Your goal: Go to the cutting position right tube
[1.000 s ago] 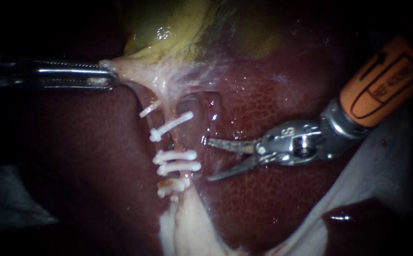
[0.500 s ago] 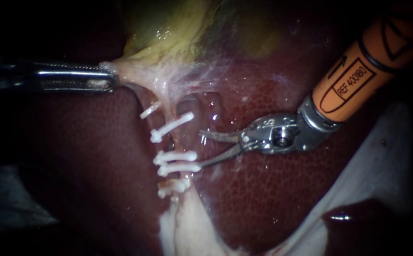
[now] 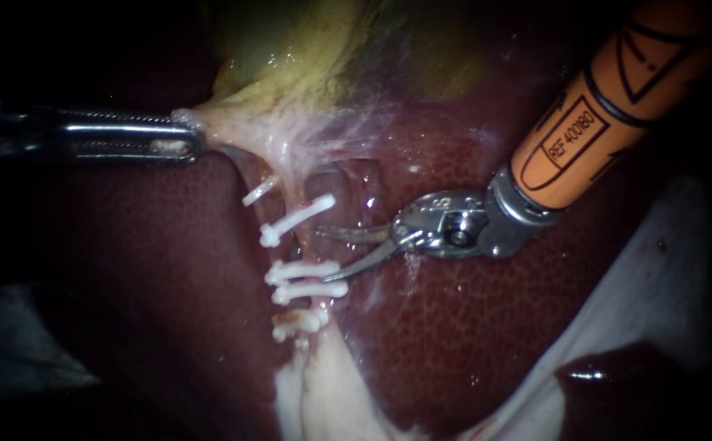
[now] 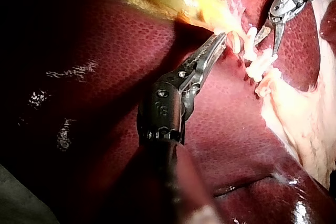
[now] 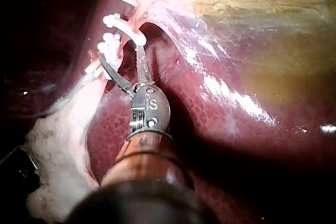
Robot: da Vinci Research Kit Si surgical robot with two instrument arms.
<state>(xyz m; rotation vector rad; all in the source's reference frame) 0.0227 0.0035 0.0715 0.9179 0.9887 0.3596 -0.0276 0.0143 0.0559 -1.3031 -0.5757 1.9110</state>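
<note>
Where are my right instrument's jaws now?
Endoscope view, centre: right instrument, jaws open, from upper right, tips at the right tube between the long clip and paired clips.

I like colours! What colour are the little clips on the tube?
White. The clips show best in the endoscope view.

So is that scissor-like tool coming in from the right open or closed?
Open. The right instrument has its two blades spread in a V with a clear gap between them, tips near the white clips, gripping nothing.
</note>
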